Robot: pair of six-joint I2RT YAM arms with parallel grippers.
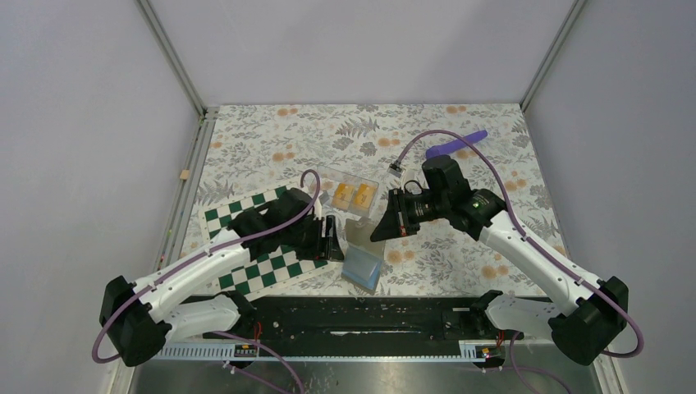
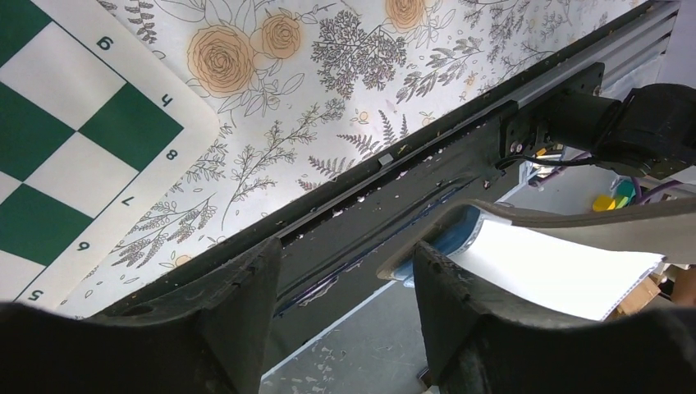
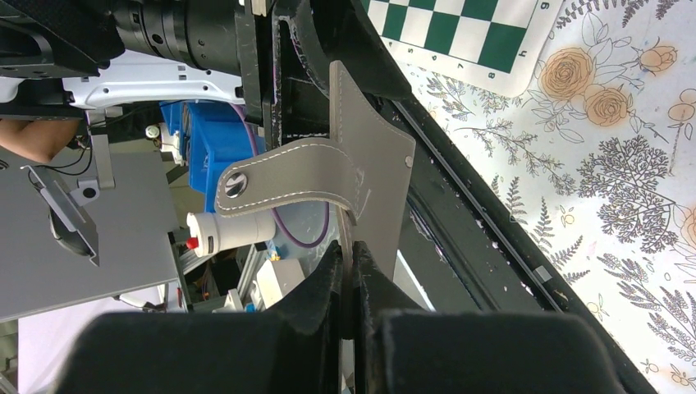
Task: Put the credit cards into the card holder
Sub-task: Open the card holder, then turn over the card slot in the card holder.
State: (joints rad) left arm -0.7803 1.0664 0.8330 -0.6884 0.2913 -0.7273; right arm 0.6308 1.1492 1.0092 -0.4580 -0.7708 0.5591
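From the top view, the card holder [image 1: 364, 264] hangs off the chessboard's [image 1: 246, 238] right edge, between the left pincer [image 1: 335, 242] and the right pincer [image 1: 379, 228]. We judge it is raised this way so that its mouth can be spread. The credit cards [image 1: 341, 195] lie in a clear tray [image 1: 322, 174] just beyond the board's far right corner, not yet picked up. The purple rod [image 1: 460, 144] sits well beyond that, out of the way.

In the left wrist view, our left pincer [image 2: 345, 279] stands with its jaws apart. The holder's pale flap [image 2: 566, 267] lies against one finger, and only its edge reaches into the gap. The chessboard's [image 2: 49, 123] rounded corner leaves bare counter [image 2: 328, 82] alongside.

In the right wrist view, our right pincer [image 3: 353, 275] is clamped on the holder's grey flap [image 3: 365, 176], with the snap strap hanging free. The chessboard [image 3: 460, 29] is well clear. Room is tight between the two wrists.
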